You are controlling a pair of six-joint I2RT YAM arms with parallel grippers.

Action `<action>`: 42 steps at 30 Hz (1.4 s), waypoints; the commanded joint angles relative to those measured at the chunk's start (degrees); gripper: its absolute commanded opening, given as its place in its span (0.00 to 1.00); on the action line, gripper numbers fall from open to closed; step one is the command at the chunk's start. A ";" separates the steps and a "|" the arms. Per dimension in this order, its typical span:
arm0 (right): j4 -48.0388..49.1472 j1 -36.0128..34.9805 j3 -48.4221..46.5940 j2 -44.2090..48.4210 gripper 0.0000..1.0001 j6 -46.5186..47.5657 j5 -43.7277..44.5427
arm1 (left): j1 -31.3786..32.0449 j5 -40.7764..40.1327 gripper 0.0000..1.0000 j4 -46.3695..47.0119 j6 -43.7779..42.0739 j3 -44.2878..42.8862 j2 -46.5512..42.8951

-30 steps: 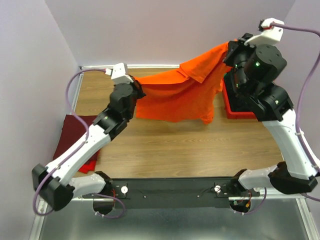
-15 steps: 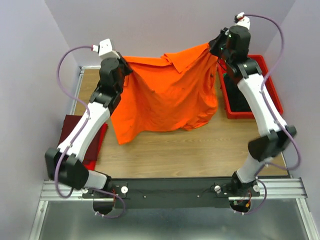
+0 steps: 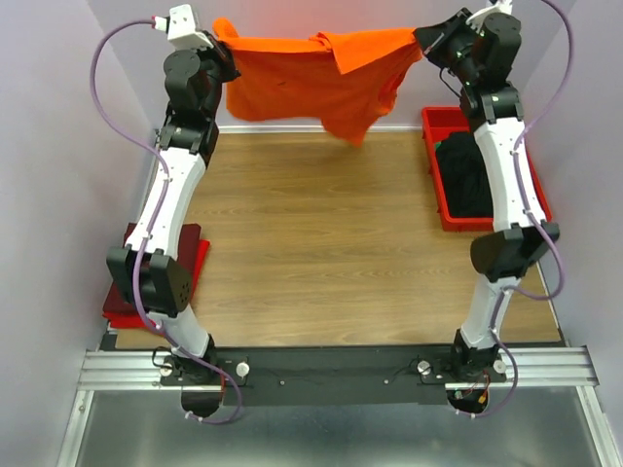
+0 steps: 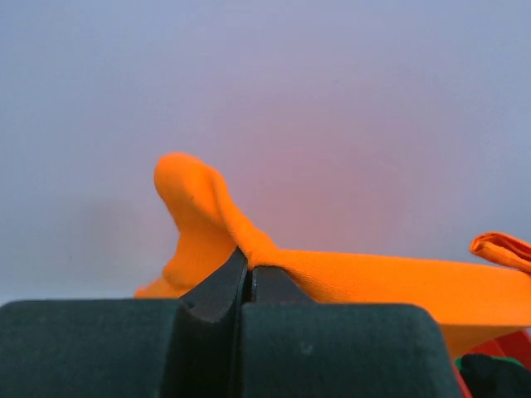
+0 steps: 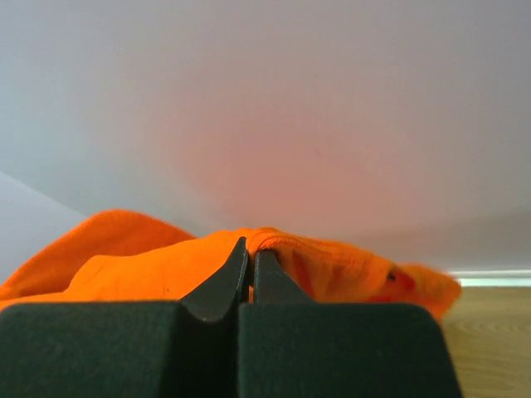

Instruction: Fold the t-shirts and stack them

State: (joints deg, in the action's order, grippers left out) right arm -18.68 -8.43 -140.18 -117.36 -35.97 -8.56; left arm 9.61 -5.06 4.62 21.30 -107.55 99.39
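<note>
- Above the far edge of the table [image 3: 321, 243], the orange t-shirt [image 3: 311, 83] hangs spread out in the air in front of the back wall, held up at both ends by the two arms.
- The left gripper [image 3: 222, 44] is high over the table's far left corner. Its jaws are pressed together with no gap, pinching one end of the orange t-shirt. In the left wrist view a knob of orange cloth bulges up out of the fingertips, and the rest runs off to the side as a taut band.
- The right gripper [image 3: 423, 41] is high over the table's far right corner. Its jaws are likewise clamped tight on the other end of the shirt, and in the right wrist view the cloth bunches just behind the closed tips.
- Between the two grips the cloth sags a little, and one flap droops lower, right of the table's middle, toward its far edge.
- On the right side of the table sits a red tray [image 3: 537, 195] with a dark t-shirt [image 3: 467, 175] lying inside it.
- At the left edge of the table lie the maroon and red t-shirts [image 3: 190, 248] in a flat pile, partly hidden behind the left arm.
</note>
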 commanded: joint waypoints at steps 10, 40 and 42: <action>11.20 0.25 62.00 23.75 0.01 -3.05 0.72 | 0.32 2.69 0.15 6.36 14.19 45.20 -18.16; 14.55 -25.58 80.25 16.39 0.69 1.42 22.17 | 2.43 -16.21 0.42 -7.44 32.84 60.26 -16.07; 14.46 -27.34 79.01 14.63 0.66 1.95 25.42 | 2.43 -15.95 0.42 -7.26 32.67 60.79 -16.60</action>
State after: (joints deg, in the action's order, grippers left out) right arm -4.43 -33.15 -57.65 -99.46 -36.18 6.28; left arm 11.77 -19.75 -3.07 53.21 -46.85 83.53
